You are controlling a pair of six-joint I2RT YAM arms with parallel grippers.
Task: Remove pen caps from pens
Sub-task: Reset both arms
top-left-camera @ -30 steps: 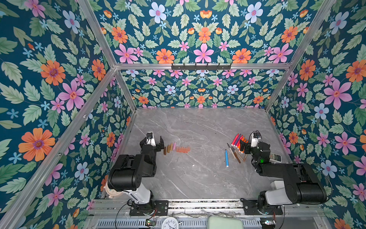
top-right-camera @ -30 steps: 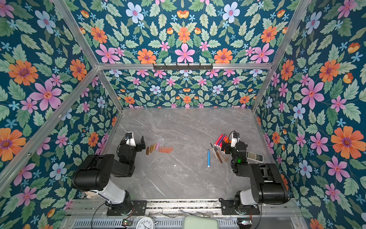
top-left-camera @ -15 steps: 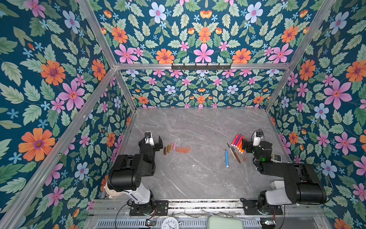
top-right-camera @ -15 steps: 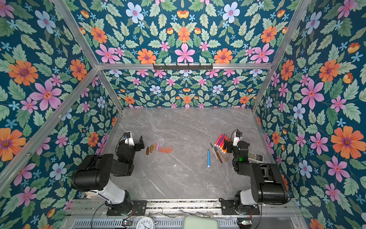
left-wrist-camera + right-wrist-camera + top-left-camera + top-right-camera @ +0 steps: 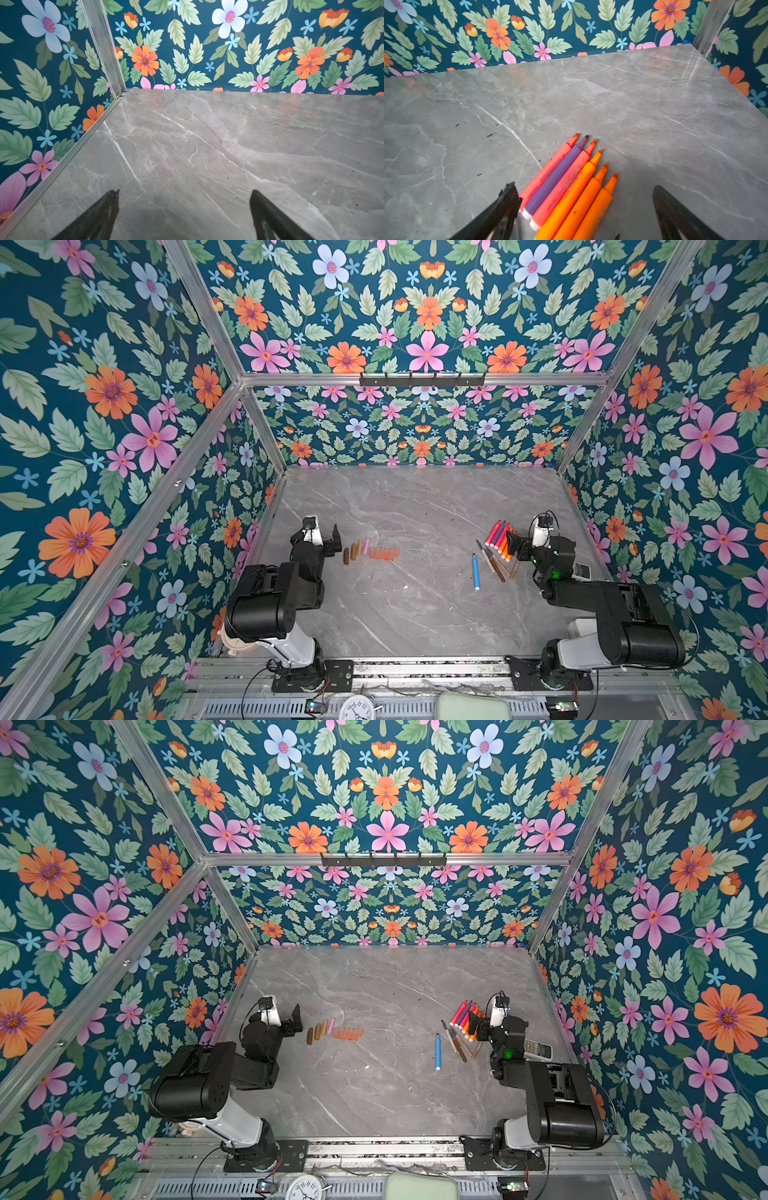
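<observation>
The left gripper (image 5: 184, 192) was spread wide over the bench (image 5: 207, 135), holding nothing. The right gripper (image 5: 583, 186) was spread wide above the uncapped pens (image 5: 498, 537), which fanned out just beside the blue pen (image 5: 475, 571). The pen caps (image 5: 370, 551) lay in a row well apart from the blue pen, near the left gripper.

Floral wallpaper (image 5: 424, 323), pink and orange blooms on dark teal, is covering the walls (image 5: 83, 414); aluminium struts (image 5: 291, 379) are framing them, a black hook rail (image 5: 422, 381) is hanging upper centre, a grey marble desk (image 5: 415, 614) is lying below.
</observation>
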